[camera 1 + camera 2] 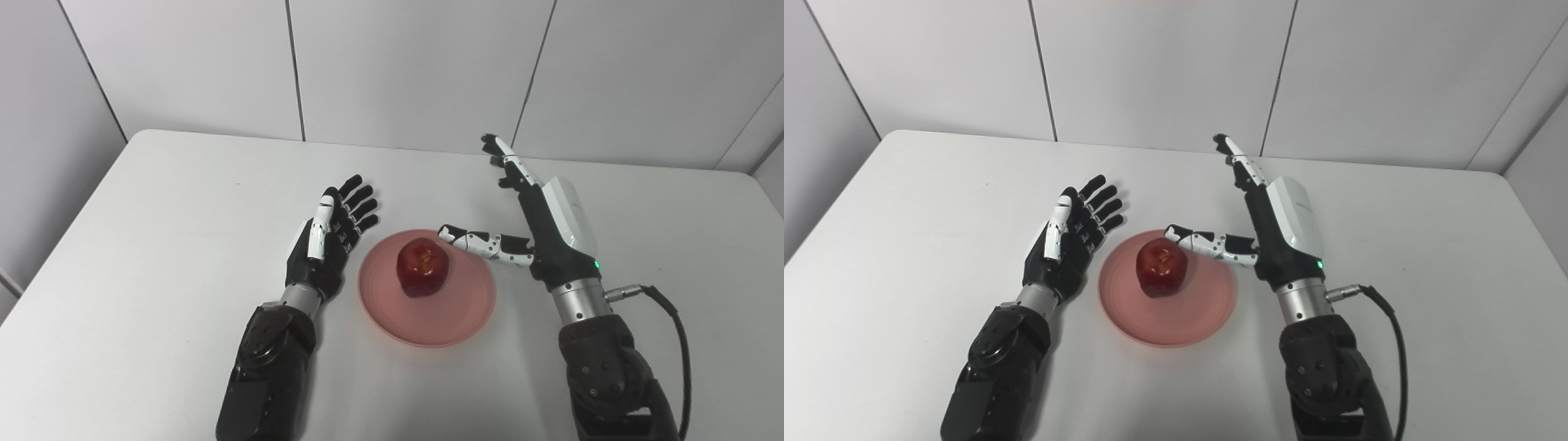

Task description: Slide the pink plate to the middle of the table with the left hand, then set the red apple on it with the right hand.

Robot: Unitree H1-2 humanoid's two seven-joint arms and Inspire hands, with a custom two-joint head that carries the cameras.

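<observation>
Already the red apple sits on the pink plate mid-table, just left of the nearer right hand, thumb tip beside it; both it and the left hand are spread, empty.

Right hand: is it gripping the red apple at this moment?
No. The right hand is open beside the pink plate, fingers spread, while the red apple sits free on the plate.

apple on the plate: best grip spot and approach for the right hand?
Grip the apple around its widest middle, coming from the right and slightly above. It sits upright, stem dimple up, on the shallow plate, sides exposed. The open right hand is already beside it, thumb pointing toward the apple.
</observation>
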